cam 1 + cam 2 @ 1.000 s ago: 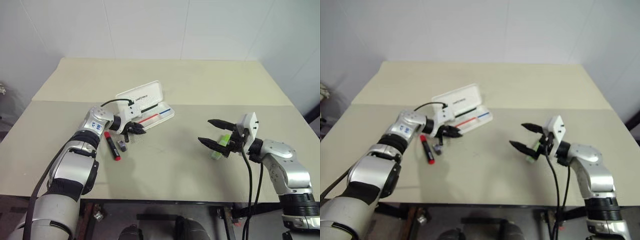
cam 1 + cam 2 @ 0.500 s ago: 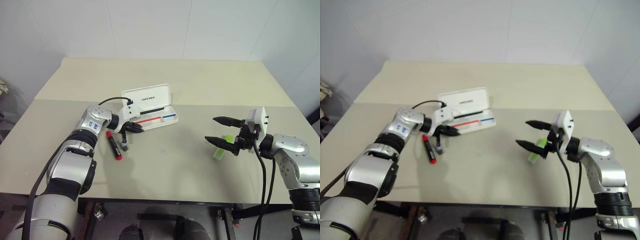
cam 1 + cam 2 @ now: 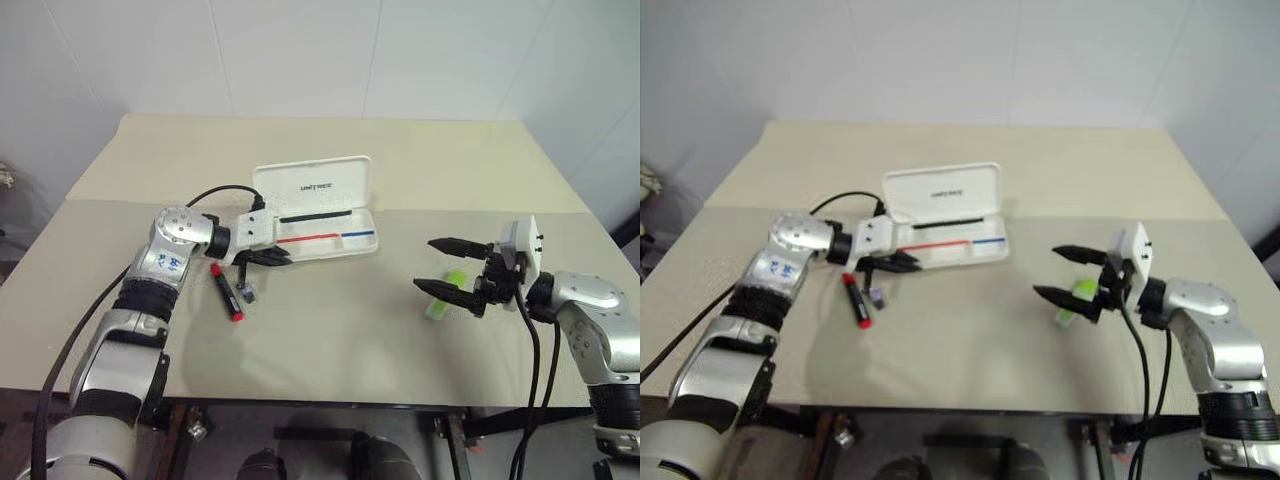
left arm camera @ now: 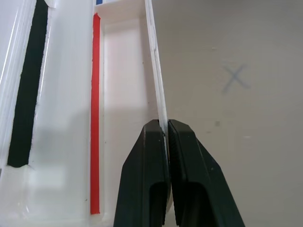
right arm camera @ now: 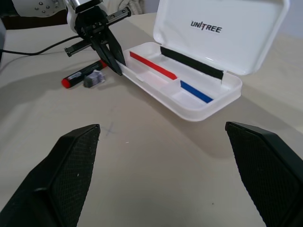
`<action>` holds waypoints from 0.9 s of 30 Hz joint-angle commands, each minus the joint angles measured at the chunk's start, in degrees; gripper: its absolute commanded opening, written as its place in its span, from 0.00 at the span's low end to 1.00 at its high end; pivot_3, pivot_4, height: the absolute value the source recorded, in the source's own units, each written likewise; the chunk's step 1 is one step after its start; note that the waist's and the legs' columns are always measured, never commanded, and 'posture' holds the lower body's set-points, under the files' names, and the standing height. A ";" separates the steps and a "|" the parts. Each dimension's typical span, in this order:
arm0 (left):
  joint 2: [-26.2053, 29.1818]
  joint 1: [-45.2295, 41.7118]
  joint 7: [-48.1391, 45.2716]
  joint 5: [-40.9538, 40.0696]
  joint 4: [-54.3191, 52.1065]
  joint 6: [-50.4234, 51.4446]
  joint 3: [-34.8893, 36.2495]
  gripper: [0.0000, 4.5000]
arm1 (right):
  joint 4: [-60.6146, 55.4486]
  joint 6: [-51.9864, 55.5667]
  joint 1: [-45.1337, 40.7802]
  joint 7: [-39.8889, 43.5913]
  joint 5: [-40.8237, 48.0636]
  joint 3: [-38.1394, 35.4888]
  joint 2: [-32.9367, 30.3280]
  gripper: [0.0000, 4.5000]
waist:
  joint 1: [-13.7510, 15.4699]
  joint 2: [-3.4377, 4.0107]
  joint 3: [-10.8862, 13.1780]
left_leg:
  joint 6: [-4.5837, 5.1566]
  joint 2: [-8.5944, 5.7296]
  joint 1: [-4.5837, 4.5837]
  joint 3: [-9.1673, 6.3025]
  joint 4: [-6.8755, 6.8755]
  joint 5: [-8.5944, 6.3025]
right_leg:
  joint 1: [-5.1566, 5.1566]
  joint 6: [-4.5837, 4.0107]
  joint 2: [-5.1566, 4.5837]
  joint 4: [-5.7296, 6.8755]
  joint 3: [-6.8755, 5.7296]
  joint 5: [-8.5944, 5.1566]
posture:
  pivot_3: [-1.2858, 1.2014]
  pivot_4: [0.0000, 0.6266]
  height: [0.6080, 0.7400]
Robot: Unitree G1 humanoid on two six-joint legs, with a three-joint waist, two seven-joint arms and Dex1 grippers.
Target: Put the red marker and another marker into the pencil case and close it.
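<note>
The beige counter (image 3: 330,330) held everything, with wide bare surface between the two arms and toward its far edge. The pencil case (image 3: 325,232) lay open near the centre, lid upright. The left gripper (image 4: 166,137) had its fingers pressed together on the case's front wall, a pinch the left wrist view showed closely. The right gripper (image 3: 458,270), at three o'clock of the case, had fingers spread wide over the lime-green marker (image 3: 443,296). The red marker (image 3: 224,292) lay at seven o'clock of the case, beside a small grey block (image 3: 246,293).

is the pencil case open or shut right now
Open: the pencil case has its lid raised, and the striped tray inside holds no markers.
</note>
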 commanded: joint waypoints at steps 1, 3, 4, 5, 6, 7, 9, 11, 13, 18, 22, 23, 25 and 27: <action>0.78 3.02 -2.28 -3.08 -9.86 3.58 -0.74 0.00 | -3.01 0.81 1.02 0.92 2.10 -3.54 -2.32 1.00 | 0.07 0.00 0.00 | 0.00 0.00 0.00 0.00 0.00 0.00 | 0.00 0.00 0.00 0.01 0.00 0.00 | 0.52 0.24 1.00; 1.74 6.51 -3.68 -4.14 -14.51 5.92 -1.13 0.00 | -3.93 1.28 2.37 1.09 2.65 -4.91 -3.30 1.00 | 0.07 0.00 0.00 | 0.00 0.00 0.00 0.00 0.01 0.00 | 0.00 0.00 0.00 0.01 0.01 0.00 | 0.52 0.24 1.00; 2.15 7.75 -4.02 -4.47 -16.22 6.70 -1.24 0.00 | -4.30 1.46 2.91 1.13 2.88 -5.45 -3.67 1.00 | 0.07 0.00 0.00 | 0.01 0.00 0.01 0.00 0.01 0.00 | 0.00 0.00 0.01 0.01 0.02 0.00 | 0.52 0.24 1.00; 2.49 9.06 -3.98 -4.76 -18.11 7.71 -1.28 0.00 | -4.90 1.80 3.81 1.00 3.14 -6.15 -4.13 1.00 | 0.07 0.00 0.00 | 0.01 0.00 0.02 0.00 0.01 0.00 | 0.00 0.00 0.01 0.02 0.02 0.00 | 0.52 0.24 1.00; 2.68 9.80 -3.76 -4.91 -19.34 8.49 -1.32 0.00 | -5.24 2.01 4.36 0.89 3.29 -6.53 -4.39 1.00 | 0.07 0.00 0.00 | 0.01 0.00 0.02 0.00 0.00 0.00 | 0.00 0.00 0.01 0.01 0.02 0.00 | 0.52 0.24 1.00; 2.90 10.76 -3.58 -5.10 -20.84 9.22 -1.42 0.00 | -5.77 2.13 5.29 0.81 3.40 -7.05 -4.65 1.00 | 0.03 0.00 0.00 | 0.01 0.01 0.02 -0.01 0.00 -0.01 | 0.00 0.00 0.02 0.01 0.03 0.00 | 0.52 0.24 1.00; 3.10 12.19 -3.07 -5.07 -22.89 10.19 -1.83 0.00 | -6.67 2.35 6.79 0.48 3.55 -7.85 -4.92 1.00 | 0.06 0.00 0.00 | 0.01 0.00 0.03 0.00 0.00 -0.01 | 0.00 0.00 0.01 0.01 0.05 0.00 | 0.52 0.24 1.00; 3.18 12.94 -2.78 -4.87 -23.79 10.58 -2.26 0.00 | -7.09 2.47 7.32 0.17 3.57 -8.18 -4.92 1.00 | 0.07 0.00 0.00 | 0.03 0.00 0.05 0.01 0.01 -0.01 | 0.01 0.00 0.01 0.00 0.07 0.00 | 0.52 0.24 1.00; 2.90 13.11 -2.21 -4.18 -23.52 10.21 -2.96 0.00 | -7.11 2.39 7.26 -0.19 3.35 -8.19 -4.83 1.00 | 0.07 0.00 0.00 | 0.03 0.00 0.08 0.01 0.01 -0.01 | 0.02 0.00 0.01 -0.03 0.10 0.00 | 0.52 0.24 1.00; 2.01 13.05 -0.62 -2.62 -21.60 8.20 -5.26 0.00 | -8.17 2.58 7.89 -0.71 3.71 -8.17 -4.49 1.00 | 0.07 0.00 0.00 | 0.01 0.00 0.14 0.00 0.01 0.00 | 0.02 -0.05 0.01 -0.05 0.12 -0.03 | 0.52 0.24 1.00; 1.54 12.55 0.60 -1.63 -19.67 6.57 -6.48 0.00 | -9.23 2.92 9.69 0.80 4.93 -8.92 -5.08 1.00 | 0.15 0.00 0.00 | 0.02 0.00 0.12 0.00 0.01 0.00 | 0.01 -0.05 0.02 -0.02 0.12 -0.03 | 0.52 0.24 1.00; 1.38 12.36 0.95 -1.41 -19.05 6.15 -6.72 0.00 | -9.39 2.86 10.12 1.45 5.33 -9.22 -5.21 1.00 | 0.22 0.00 0.00 | 0.02 0.00 0.11 0.00 0.01 0.00 | 0.01 -0.05 0.02 -0.01 0.12 -0.03 | 0.52 0.24 1.00; 1.13 11.92 1.83 -0.97 -18.06 5.68 -7.01 0.00 | -9.78 2.91 10.60 2.27 6.10 -9.67 -5.41 1.00 | 0.28 0.00 0.00 | 0.03 0.00 0.10 0.00 0.01 -0.01 | 0.01 -0.04 0.01 -0.02 0.12 -0.02 | 0.52 0.24 1.00; 0.94 11.61 2.05 -0.83 -17.41 5.24 -7.21 0.00 | -9.69 2.74 10.34 2.02 6.09 -9.69 -5.35 1.00 | 0.34 0.00 0.00 | 0.04 -0.01 0.12 0.01 0.01 -0.01 | 0.02 -0.04 0.01 -0.06 0.13 -0.02 | 0.52 0.24 1.00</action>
